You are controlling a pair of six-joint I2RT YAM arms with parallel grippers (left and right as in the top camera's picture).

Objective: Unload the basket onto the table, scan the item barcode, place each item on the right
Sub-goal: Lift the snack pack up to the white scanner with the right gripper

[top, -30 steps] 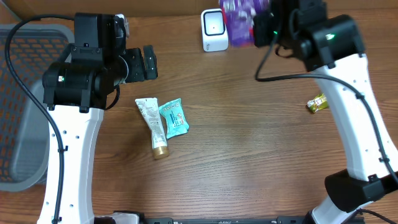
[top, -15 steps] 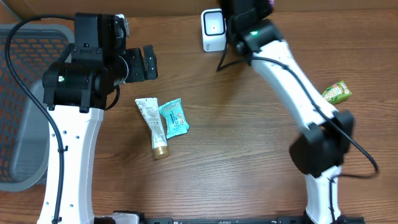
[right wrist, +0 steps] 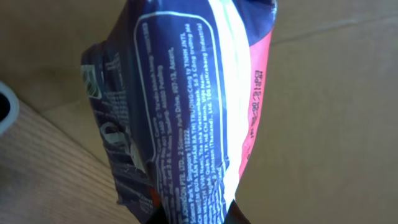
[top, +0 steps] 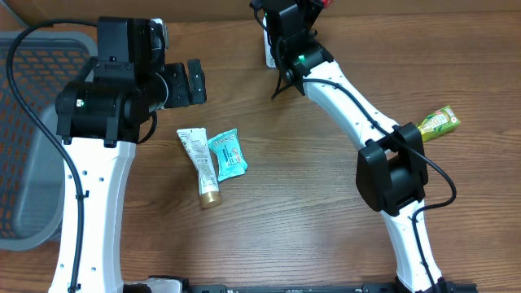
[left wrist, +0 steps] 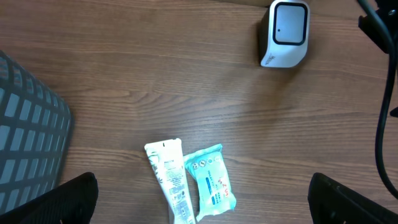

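Spotter: Your right arm has swung across from the right side of the bench point(top: 326, 203) to its far edge, and the purple packet point(right wrist: 180, 112) has gone with it.

Operator: So where is the packet?

Spotter: It is pinched in your right tool point(right wrist: 189, 214), which is clamped tight on the packet's lower end. It hangs at the far edge, over or just behind the white scanner point(left wrist: 285, 34); I cannot tell which. From overhead only a red corner of it shows past the wrist.

Operator: Is the barcode facing the window?

Spotter: I cannot tell. Your right wrist camera shows small print, a white band and a date stamp on the red panel. The ribbed stripes on the crumpled left fold may be the code, but they are too creased to read.

Operator: Which step am I on?

Spotter: I judge that you are presenting the packet. The pick is done and no scan is confirmed. Next, roll your wrist until the bars face the scanner's window. Then hold the foil flat and steady, near the window but not touching it.

Operator: And the left side?

Spotter: Your left tool point(top: 186, 84) stands wide and empty above the bench. Below it the tube point(top: 199, 167) and the teal wipes pack point(top: 226, 153) lie touching. The basket point(top: 32, 163) is at the left edge and the green sachet point(top: 437, 122) is far right.
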